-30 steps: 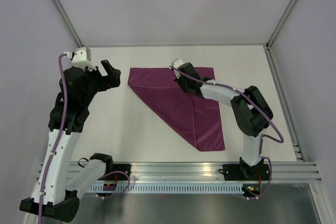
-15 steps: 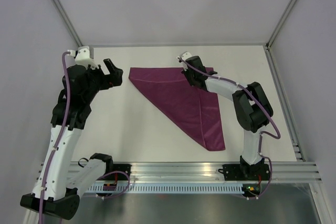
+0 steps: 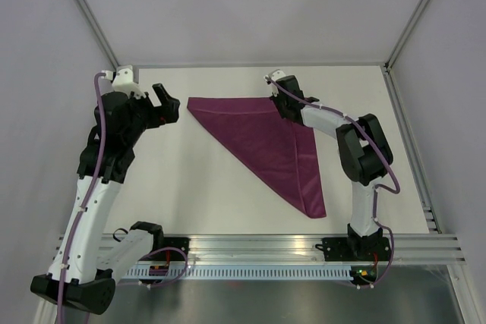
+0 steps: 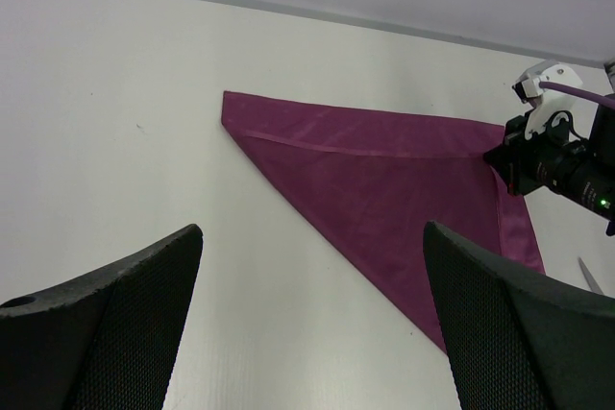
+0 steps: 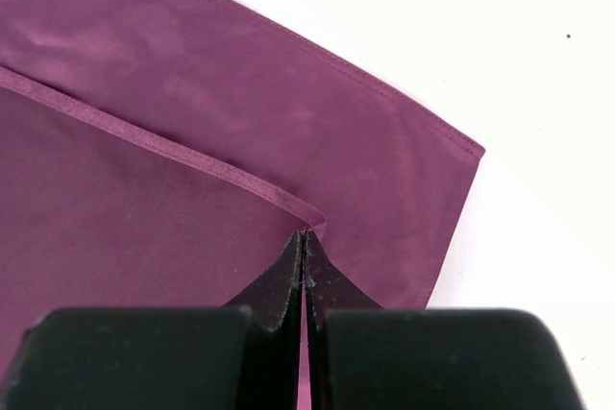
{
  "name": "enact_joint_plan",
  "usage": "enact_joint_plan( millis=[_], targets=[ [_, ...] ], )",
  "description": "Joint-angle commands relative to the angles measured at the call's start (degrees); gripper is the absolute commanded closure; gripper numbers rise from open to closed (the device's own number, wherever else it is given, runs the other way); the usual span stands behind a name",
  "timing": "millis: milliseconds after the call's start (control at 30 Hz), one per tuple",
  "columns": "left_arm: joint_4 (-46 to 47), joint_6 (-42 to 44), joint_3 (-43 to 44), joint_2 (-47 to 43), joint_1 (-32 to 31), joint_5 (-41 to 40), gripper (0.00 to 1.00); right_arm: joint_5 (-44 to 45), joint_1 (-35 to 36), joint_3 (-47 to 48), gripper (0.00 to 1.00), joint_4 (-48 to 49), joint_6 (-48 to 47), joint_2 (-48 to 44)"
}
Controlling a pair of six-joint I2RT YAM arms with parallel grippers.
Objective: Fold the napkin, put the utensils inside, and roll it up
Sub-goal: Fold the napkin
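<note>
The purple napkin (image 3: 266, 138) lies folded into a triangle, its long edge running from the far left corner to the near right point. My right gripper (image 3: 291, 114) is at the far right corner, shut on the upper layer's corner; the right wrist view shows the closed tips (image 5: 305, 234) pinching the hemmed corner of the napkin (image 5: 192, 189) just short of the lower layer's corner. My left gripper (image 3: 168, 105) hangs open left of the napkin (image 4: 384, 180), nothing between its fingers (image 4: 312, 228). A slim silver sliver (image 4: 588, 274), perhaps the utensils, shows at the right edge of the left wrist view.
White table with a grey frame rail (image 3: 250, 246) along the near edge and pale walls (image 3: 250, 5) on three sides. The right arm (image 3: 357, 149) reaches over the table's right part.
My right gripper has carried the napkin's corner toward the far right, and the upper layer now lies flatter over the lower one. The left arm has shifted slightly farther back.
</note>
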Motion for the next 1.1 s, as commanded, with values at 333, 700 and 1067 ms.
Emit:
enact_joint_plan(
  millis=[333, 700, 1067],
  targets=[
    [2.9, -1.2, -0.8, 0.3, -0.1, 1.5, 0.0, 1.9, -3.0, 5.9, 0.99, -0.1, -1.0, 3.0],
    [3.3, -1.5, -1.0, 1.1, -0.2, 1.8, 0.0, 1.9, -4.4, 8.1, 1.0, -0.3, -0.5, 4.6],
    [3.6, -1.3, -1.1, 1.6, -0.2, 1.6, 0.0, 1.3, -6.6, 10.8, 1.0, -0.8, 0.7, 6.0]
  ],
)
